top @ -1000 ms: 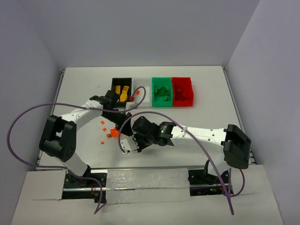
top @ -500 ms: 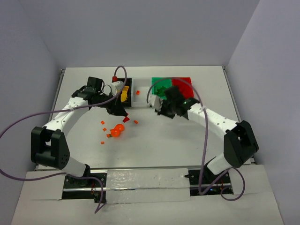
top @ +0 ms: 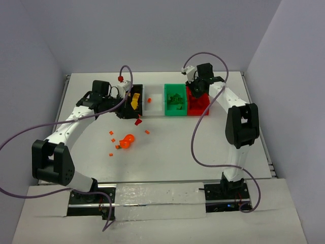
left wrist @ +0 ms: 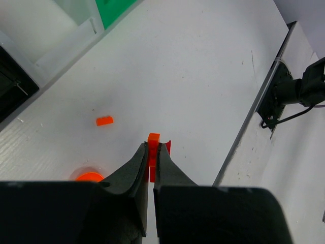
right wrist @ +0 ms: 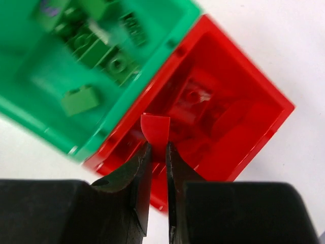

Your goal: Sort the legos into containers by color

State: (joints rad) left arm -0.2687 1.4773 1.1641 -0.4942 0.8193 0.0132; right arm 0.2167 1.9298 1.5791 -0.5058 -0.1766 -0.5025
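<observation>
Pinching a small red piece (right wrist: 155, 127) by its lower edge, your right gripper (right wrist: 156, 146) has its jaws pressed onto it. It hangs over the red bin (right wrist: 244, 71), the second bin to the right of the white bin (top: 155, 108) in the overhead view. That placement makes sense: released there, the piece should drop among other red ones. It should miss the green bin (right wrist: 30, 96), which sits between the red one and the white bin and holds green bricks (right wrist: 80, 99). The piece looks nearer the shared wall than the red bin's middle, so I would have you nudge further from the white bin before you let go.

Your left gripper (left wrist: 152, 150) is pinching an orange brick (left wrist: 153, 138) together with a red piece, jaws almost together with only these between them. It hangs above the table (left wrist: 203, 76) just in front of the white bin, not over it. A single orange piece (top: 150, 100) lies in the white bin, so orange seems to belong there, and you must carry the brick over its rim. The black bin (top: 138, 87), touching the white bin's left side, holds yellow pieces (top: 134, 100).

Loose orange bits (top: 111, 133) and a round orange one (top: 127, 140) lie mostly in front of the black bin, toward the arm bases, so the sorting looks well along but unfinished.
</observation>
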